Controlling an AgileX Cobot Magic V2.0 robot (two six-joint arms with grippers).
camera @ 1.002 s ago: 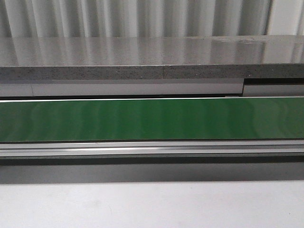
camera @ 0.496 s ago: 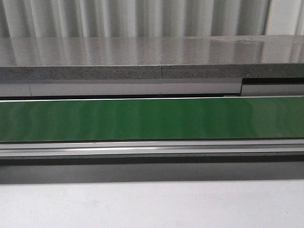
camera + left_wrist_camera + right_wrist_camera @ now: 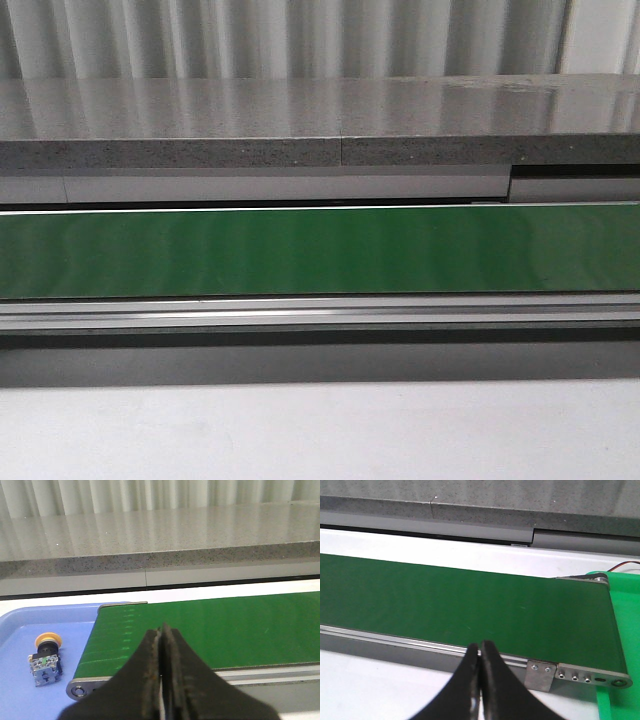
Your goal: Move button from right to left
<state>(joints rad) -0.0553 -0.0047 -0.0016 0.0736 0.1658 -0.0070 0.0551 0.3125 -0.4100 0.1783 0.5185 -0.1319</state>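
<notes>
Button [image 3: 46, 657] on blue tray [image 3: 20, 630], no legible writing.

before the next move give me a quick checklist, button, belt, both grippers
1. Button located: ok, it lies in the blue tray beside the belt's end, yellow head pointing away from the camera.
2. Green belt free of parts: ok in all three views.
3. Left gripper empty: ok, shut with nothing between the fingers.
4. Right gripper empty: ok, shut, hovering over the belt's near rail.
5. Green tray contents: cannot tell, only its edge shows.
6. Belt running or stopped: cannot tell.
</notes>
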